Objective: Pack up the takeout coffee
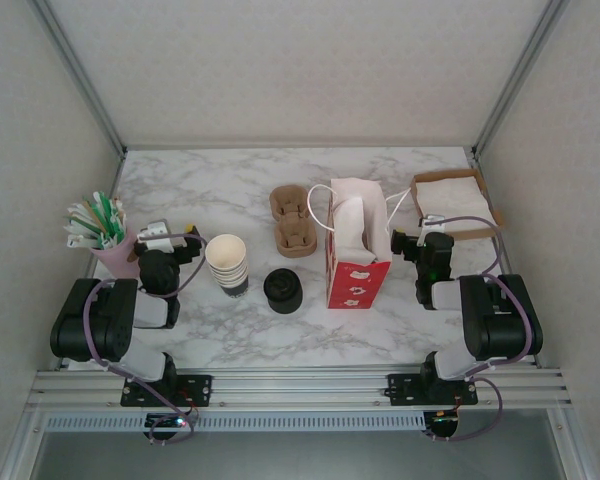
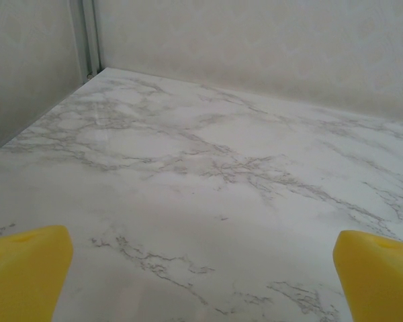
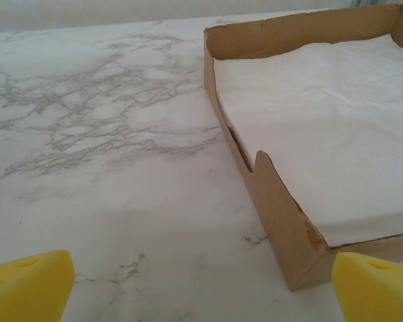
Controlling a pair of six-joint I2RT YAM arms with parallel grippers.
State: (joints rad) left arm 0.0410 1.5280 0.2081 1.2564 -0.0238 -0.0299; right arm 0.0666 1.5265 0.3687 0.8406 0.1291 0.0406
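Left gripper (image 2: 201,285): I'm seeing its fingers standing spread wide above the bare table (image 2: 208,168), touching nothing. Right gripper (image 3: 201,288) is gaping as wide, empty, hovering near the napkin tray (image 3: 275,208). Coffee (image 1: 283,290) is standing between the cups (image 1: 227,263) and the red bag (image 1: 357,272), well apart from both grippers. White marks on the bag are showing too small to read.

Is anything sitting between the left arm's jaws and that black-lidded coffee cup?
Yes. The stack of paper cups stands between the left jaws and the coffee cup, roughly on the direct line. Nothing separates cup and red bag.
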